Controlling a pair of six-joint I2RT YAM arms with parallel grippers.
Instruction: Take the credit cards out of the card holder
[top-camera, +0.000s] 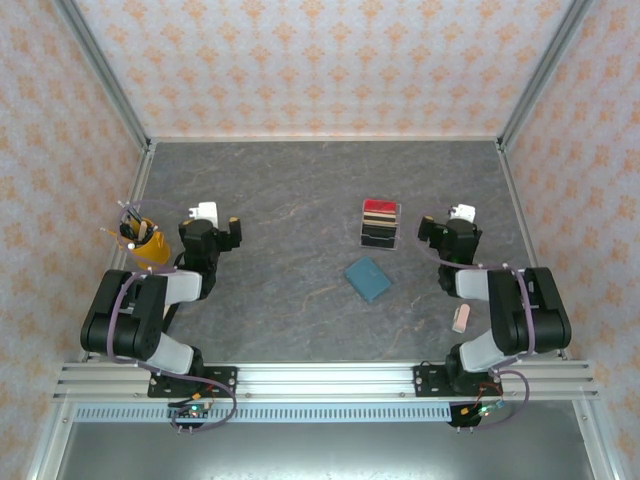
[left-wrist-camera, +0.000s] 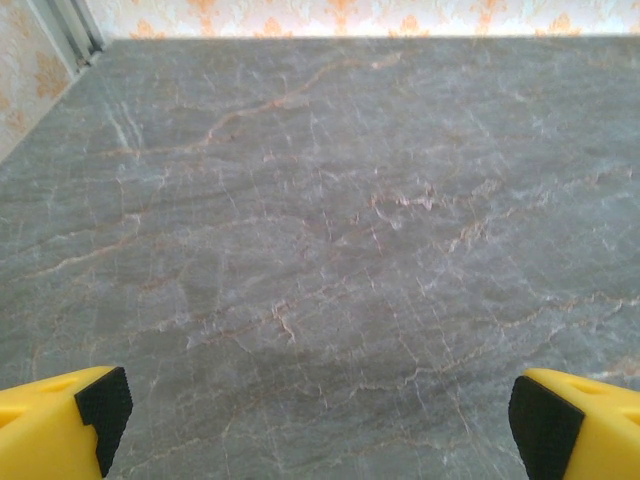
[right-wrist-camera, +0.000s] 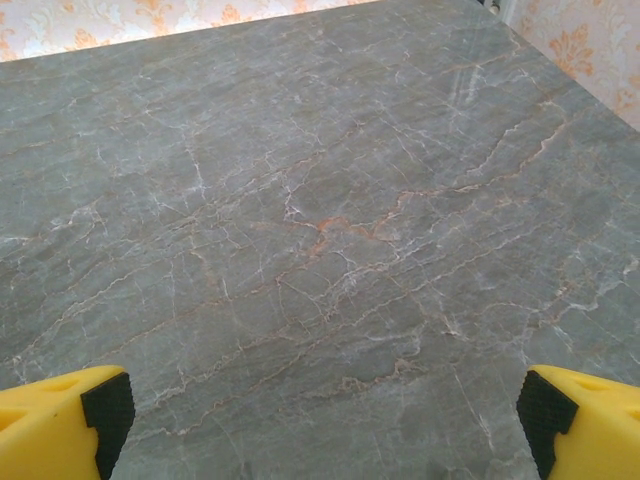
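1. An orange cup (top-camera: 150, 247) with some small items in it stands at the left side of the grey tabletop (top-camera: 300, 190), just left of the left arm.
2. The left pincer (left-wrist-camera: 320, 415) has its jaws spread wide and holds nothing; only bare tabletop lies between its yellow fingers (left-wrist-camera: 60, 420).
3. The card holder (top-camera: 368, 279), teal and closed, lies flat on the tabletop right of the middle, turned at an angle and apart from both arms.
4. A clear box (top-camera: 380, 222) sits just behind it, on the far side, with red, tan and dark pieces inside.
5. The right pincer (right-wrist-camera: 320, 415) is wide apart as well and grips nothing.
6. A small pink block (top-camera: 460, 318) lies near the right arm.
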